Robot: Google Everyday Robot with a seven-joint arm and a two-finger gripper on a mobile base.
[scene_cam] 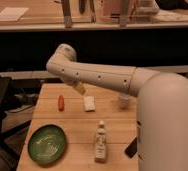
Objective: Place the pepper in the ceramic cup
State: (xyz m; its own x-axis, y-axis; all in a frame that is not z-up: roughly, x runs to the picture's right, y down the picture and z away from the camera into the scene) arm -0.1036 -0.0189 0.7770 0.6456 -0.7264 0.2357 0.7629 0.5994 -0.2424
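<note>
On my feed, the round green plate [47, 144] lies at the front left of the light wooden table [77, 125]. Behind it, near the table's far left, I see the small elongated red-orange pepper [61, 102] lying flat on the wood with nothing touching it. Just right of the pepper and a little farther back, the gripper [80, 89] hangs below the pale arm [99, 77], over the table's far edge. I can't make out whether it is spread or closed, and I see nothing in it. Beside it to the right, a white rectangular block [89, 103] lies on the table. Toward the front stands a clear bottle with a white cap [101, 142]. Farther right, the small plain white ceramic cup [124, 100] sits upright under the arm, well apart from the pepper. A dark flat object [131, 148] shows at the robot's white body [169, 130].
</note>
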